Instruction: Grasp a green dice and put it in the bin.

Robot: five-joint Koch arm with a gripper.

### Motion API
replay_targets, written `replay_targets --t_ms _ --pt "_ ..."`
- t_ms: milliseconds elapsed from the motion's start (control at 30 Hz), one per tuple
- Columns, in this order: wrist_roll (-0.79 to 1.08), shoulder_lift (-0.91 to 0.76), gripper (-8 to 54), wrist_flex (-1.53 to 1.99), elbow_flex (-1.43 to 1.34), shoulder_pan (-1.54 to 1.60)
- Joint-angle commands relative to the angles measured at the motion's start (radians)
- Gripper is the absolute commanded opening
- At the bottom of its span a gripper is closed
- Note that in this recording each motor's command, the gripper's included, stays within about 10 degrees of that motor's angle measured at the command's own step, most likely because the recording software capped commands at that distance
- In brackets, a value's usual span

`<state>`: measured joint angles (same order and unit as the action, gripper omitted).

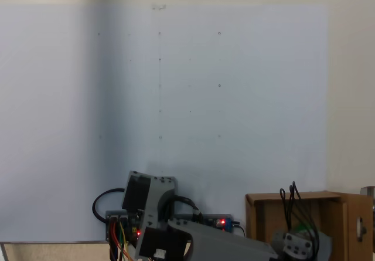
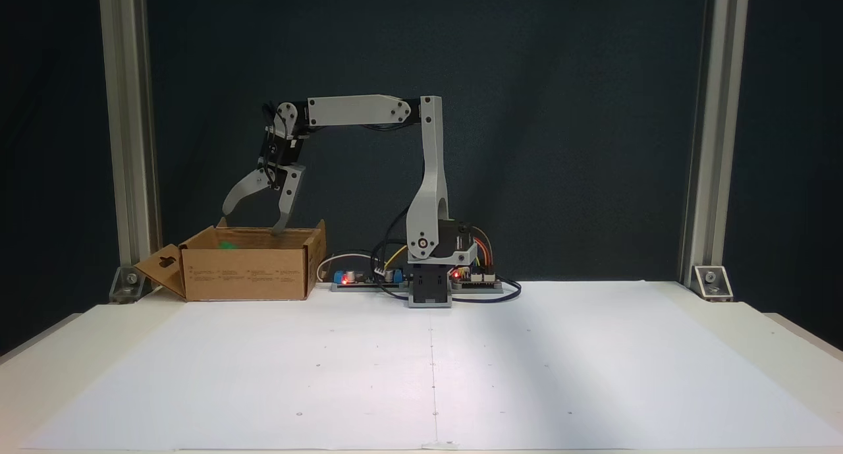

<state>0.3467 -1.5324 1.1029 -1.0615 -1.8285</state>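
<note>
Green dice lying inside bin, a green patch just under the rim. Pincer partly open above the opening, holding nothing. Release judged done. To finish well: lift straight up, clear of the cardboard flaps, then swing back over desk

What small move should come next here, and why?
Probably lift the tool straight up and swing the arm back toward the white sheet. Its jaws stand spread apart over the bin with nothing between them, and a patch of green, likely the green dice, shows inside the bin. The drop looks done, so retreating seems the sensible step.
</note>
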Motion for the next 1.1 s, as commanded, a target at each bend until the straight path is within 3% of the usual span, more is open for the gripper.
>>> replay_targets --t_ms 0,167,533,633,1067 --pt "0.074 -0.011 41.7 -0.106 0.066 -0.009" --pt "0.005 -0.044 41.7 -0.107 0.067 0.034" --pt "-0.371 -0.204 41.7 -0.112 0.067 0.62" --pt "-0.388 -0.225 44.5 -0.141 0.067 0.822" --pt "-0.407 -0.287 43.9 -0.301 0.066 1.582"
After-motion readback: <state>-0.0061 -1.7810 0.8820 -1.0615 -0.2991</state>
